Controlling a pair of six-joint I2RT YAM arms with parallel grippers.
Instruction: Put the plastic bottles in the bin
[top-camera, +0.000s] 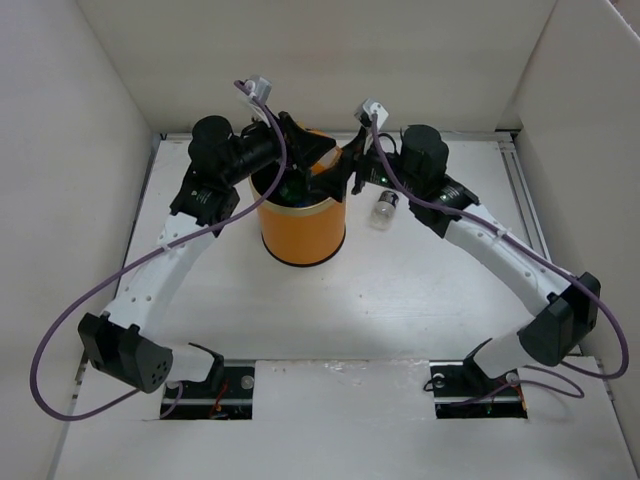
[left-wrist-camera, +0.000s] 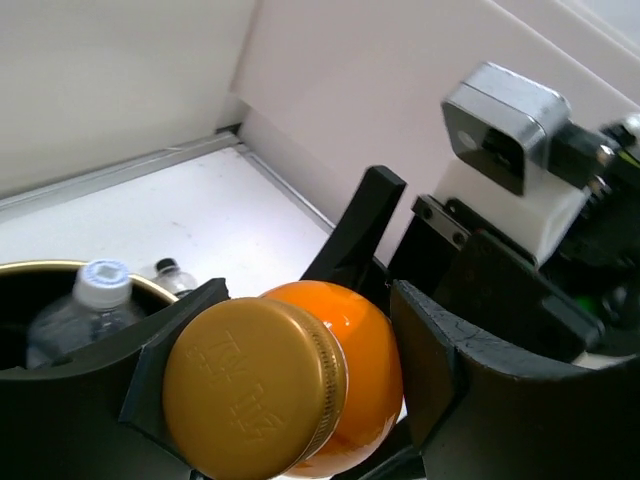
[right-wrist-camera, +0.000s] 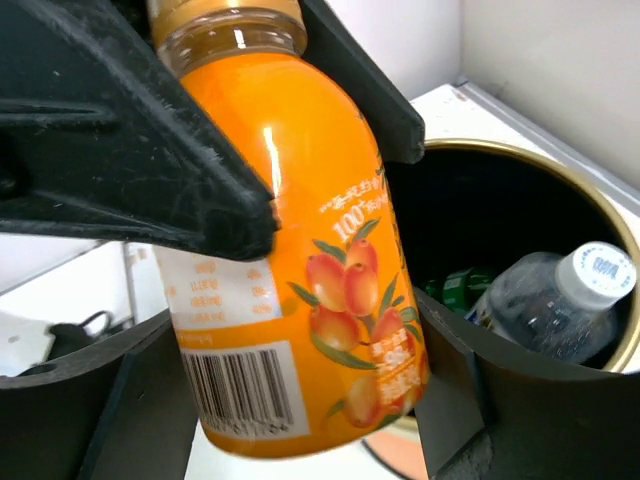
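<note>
An orange bottle (right-wrist-camera: 300, 250) with a gold cap (left-wrist-camera: 250, 390) hangs at the rim of the orange bin (top-camera: 300, 235). My left gripper (left-wrist-camera: 300, 330) is shut on its upper part. My right gripper (right-wrist-camera: 305, 345) is opening around its lower, labelled part, with a finger at each side. In the top view the left gripper (top-camera: 308, 160) and the right gripper (top-camera: 347, 172) meet over the bin's far edge. Inside the bin lie a clear bottle with a white cap (right-wrist-camera: 560, 300) and a green bottle (right-wrist-camera: 455, 290). A small clear bottle with a dark cap (top-camera: 384, 208) lies on the table right of the bin.
White walls close in the table at the back and on both sides. The back wall stands close behind the bin. The right wrist camera housing (left-wrist-camera: 510, 120) sits just beyond my left fingers. Purple cables loop from both arms.
</note>
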